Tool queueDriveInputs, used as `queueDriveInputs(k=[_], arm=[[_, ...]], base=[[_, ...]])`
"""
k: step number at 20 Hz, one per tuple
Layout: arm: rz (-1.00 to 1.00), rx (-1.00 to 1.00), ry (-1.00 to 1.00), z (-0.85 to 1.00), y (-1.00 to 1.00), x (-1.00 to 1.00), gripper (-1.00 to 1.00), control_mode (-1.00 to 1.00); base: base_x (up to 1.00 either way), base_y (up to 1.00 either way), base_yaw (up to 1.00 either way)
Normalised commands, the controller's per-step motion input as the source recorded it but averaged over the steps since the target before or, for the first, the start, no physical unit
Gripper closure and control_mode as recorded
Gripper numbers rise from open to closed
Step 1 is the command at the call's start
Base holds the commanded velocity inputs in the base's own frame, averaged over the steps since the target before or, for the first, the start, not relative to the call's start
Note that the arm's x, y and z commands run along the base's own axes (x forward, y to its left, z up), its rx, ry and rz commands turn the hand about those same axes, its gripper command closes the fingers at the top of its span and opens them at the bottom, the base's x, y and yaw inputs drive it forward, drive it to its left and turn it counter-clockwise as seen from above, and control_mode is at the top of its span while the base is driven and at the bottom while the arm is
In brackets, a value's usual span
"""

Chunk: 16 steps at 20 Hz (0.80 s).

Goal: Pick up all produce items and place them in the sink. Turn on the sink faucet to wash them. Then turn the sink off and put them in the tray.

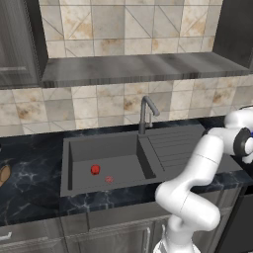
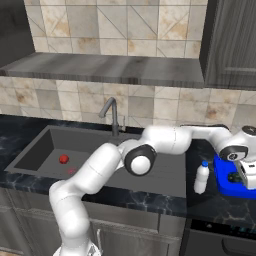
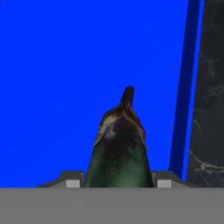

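Sink (image 1: pixel 79 148) holds red ball (image 1: pixel 95 169) near drain; faucet (image 1: pixel 146 112) behind basin, no water seen. Tray (image 2: pixel 226 186) well right of sink, past white bottle (image 2: pixel 201 177). Gripper (image 2: pixel 246 176) right over tray, jaws clamped on dark green oval (image 3: pixel 119 151) above blue floor. Judgement: oval nearly delivered; release pending, then red ball left to fetch.
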Motion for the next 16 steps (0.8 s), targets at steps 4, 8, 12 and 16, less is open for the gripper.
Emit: queueDriveInputs(k=[4,8,12,16], arm=[[0.0,0.01,0.0,-0.17,0.0,0.01,1.0,-1.0],[0.01,0.02,0.0,-0.14,0.0,0.0,1.0,-1.0],[0.01,0.02,0.0,-0.15,0.0,0.0,1.0,-1.0],[0.01,0.01,0.0,-0.16,0.0,0.0,1.0,-1.0]], base=[[0.0,0.0,0.0],[0.0,0.0,0.0],[0.0,0.0,0.0],[0.0,0.0,0.0]])
